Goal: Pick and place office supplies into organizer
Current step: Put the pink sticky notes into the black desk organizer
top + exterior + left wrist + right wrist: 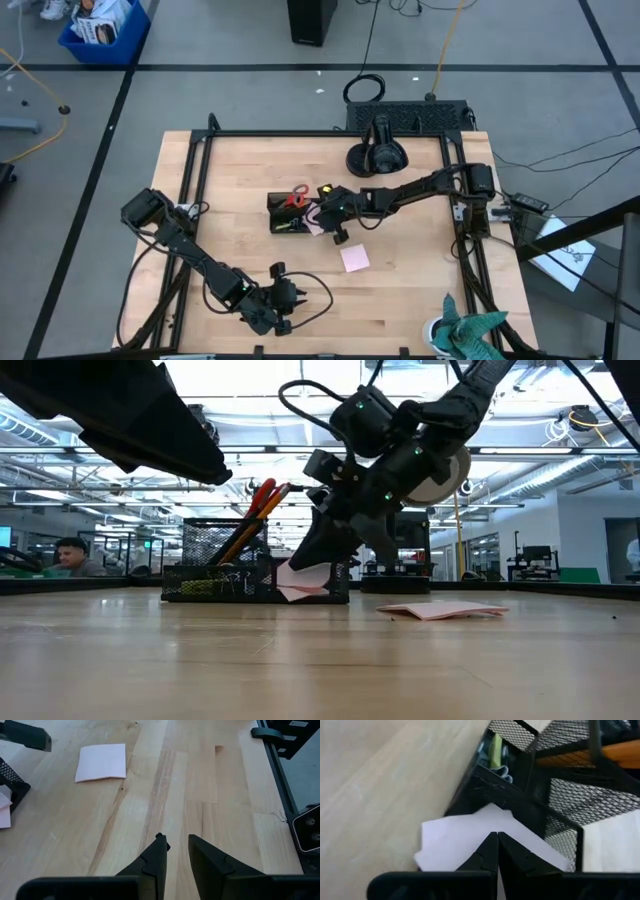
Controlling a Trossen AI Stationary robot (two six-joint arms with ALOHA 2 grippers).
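The black mesh organizer (285, 215) stands mid-table. Red-handled scissors (262, 495) and orange pencils (245, 530) stand upright in it, and binder clips (502, 770) and a yellow-green piece (496, 750) lie in a low compartment. My right gripper (335, 215) is at the organizer's right end, shut on overlapping pink sticky sheets (305, 582). The pink sticky-note pad (354, 259) lies flat on the table, nearer than the organizer. My left gripper (176, 840) hovers near the table's near edge, fingers a little apart, with nothing between them. My right gripper pinches the pink sheets (470, 837) between its two shut fingertips (490, 845), somewhere in the sheets' middle. The fingers slant down from the table's right toward the organizer. The sheets lie tilted in the organizer's right front compartment, sticking out over its front edge. Whether they touch the table, I cannot tell.
A round black camera-stand base (375, 158) stands behind the organizer on the far side. A teal cloth (470, 330) lies at the near right corner. Black frame rails (190, 180) border the table. A person (70, 555) sits in the room beyond.
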